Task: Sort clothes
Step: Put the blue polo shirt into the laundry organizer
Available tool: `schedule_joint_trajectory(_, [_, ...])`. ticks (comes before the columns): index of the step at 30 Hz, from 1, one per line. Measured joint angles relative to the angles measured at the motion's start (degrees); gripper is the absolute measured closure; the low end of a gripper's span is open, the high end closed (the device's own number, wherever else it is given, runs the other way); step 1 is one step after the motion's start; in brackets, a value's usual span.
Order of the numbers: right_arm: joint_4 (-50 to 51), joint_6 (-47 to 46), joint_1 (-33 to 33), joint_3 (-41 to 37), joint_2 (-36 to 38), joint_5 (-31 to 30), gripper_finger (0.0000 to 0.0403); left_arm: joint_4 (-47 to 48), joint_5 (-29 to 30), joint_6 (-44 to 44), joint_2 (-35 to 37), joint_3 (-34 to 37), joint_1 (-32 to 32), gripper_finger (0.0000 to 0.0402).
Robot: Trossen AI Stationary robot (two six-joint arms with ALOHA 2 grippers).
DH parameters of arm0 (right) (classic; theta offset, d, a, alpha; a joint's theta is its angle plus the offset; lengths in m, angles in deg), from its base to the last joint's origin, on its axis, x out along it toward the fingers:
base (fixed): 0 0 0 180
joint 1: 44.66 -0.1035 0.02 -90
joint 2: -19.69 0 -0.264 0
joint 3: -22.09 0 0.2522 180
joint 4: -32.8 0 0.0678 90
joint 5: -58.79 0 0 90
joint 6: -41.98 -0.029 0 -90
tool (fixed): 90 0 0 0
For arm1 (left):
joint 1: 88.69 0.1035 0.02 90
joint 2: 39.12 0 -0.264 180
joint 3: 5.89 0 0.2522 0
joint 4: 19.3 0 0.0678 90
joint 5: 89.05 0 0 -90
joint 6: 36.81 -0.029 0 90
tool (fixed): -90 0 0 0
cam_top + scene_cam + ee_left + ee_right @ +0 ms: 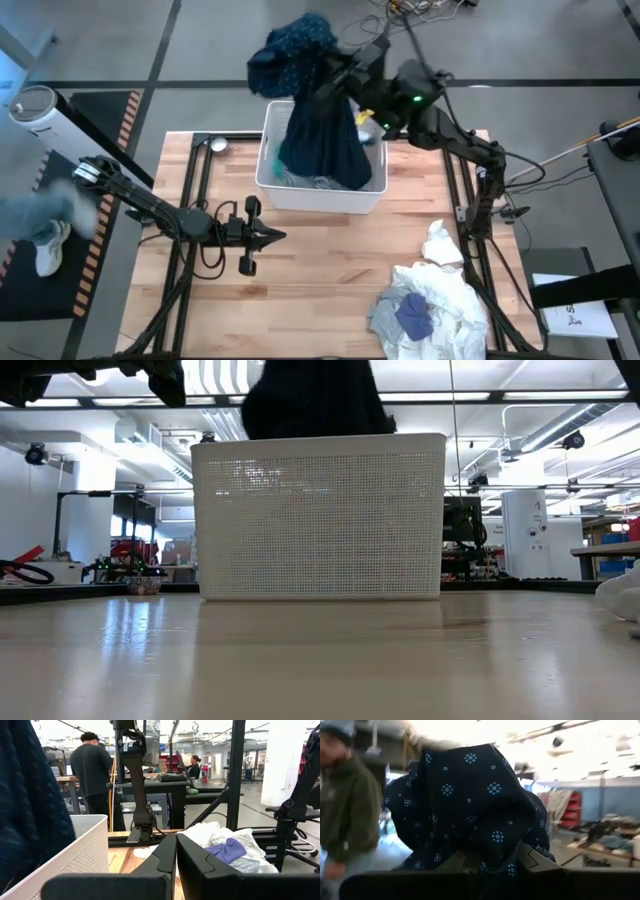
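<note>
Overhead, the right gripper point(335, 75) pinches a soft dark blue patterned garment point(315, 120), its limp folds draping into the white perforated plastic basket point(270, 185) at twelve o'clock. Crumpled white pieces point(440, 285) with a purple scrap point(413, 315) heap at five o'clock. Left gripper point(275, 236) rests shut, empty, at table centre.

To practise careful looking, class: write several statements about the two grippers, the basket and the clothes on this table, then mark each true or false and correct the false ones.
1. The right gripper holds a dark blue patterned garment above the white basket. True.
2. The left gripper grips a purple piece. False: it is shut on nothing, in front of the basket.
3. A pile of white clothes lies at the table's right front. True.
4. The basket lies tipped on its side. False: it stands upright.
</note>
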Motion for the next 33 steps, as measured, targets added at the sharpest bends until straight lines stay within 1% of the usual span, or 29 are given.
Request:
schedule_joint_trajectory(5, [10.37, -3.66, 0.46, -0.07, -1.75, 2.99, 0.0377, 0.00, -0.05, 0.00, 0.00, 0.00, 0.00, 0.0402])
schedule_joint_trajectory(12, [35.04, -8.69, 4.93, -0.17, -2.88, 2.56, 0.0377, 0.01, -0.61, 0.00, -0.01, 0.00, -0.01, 0.0402])
schedule_joint_trajectory(17, [47.79, -10.13, 7.73, -0.24, -6.22, 2.54, 0.0377, -0.04, -0.59, 0.00, -0.02, 0.00, 0.00, 0.0402])
schedule_joint_trajectory(25, [60.65, -9.12, 9.05, -0.22, -13.15, 3.78, 0.0377, -0.02, -0.59, 0.02, -0.02, 0.00, 0.00, 0.0402])
schedule_joint_trajectory(29, [62.98, -8.83, 9.44, -0.22, -16.51, 9.77, 0.0377, 0.02, -0.59, 0.04, -0.02, 0.00, 0.00, 0.0402])
schedule_joint_trajectory(33, [63.41, -9.02, 9.65, -0.22, -20.01, 14.13, 0.0377, 0.02, -0.72, 0.17, -0.02, 0.00, 0.00, 0.0402])
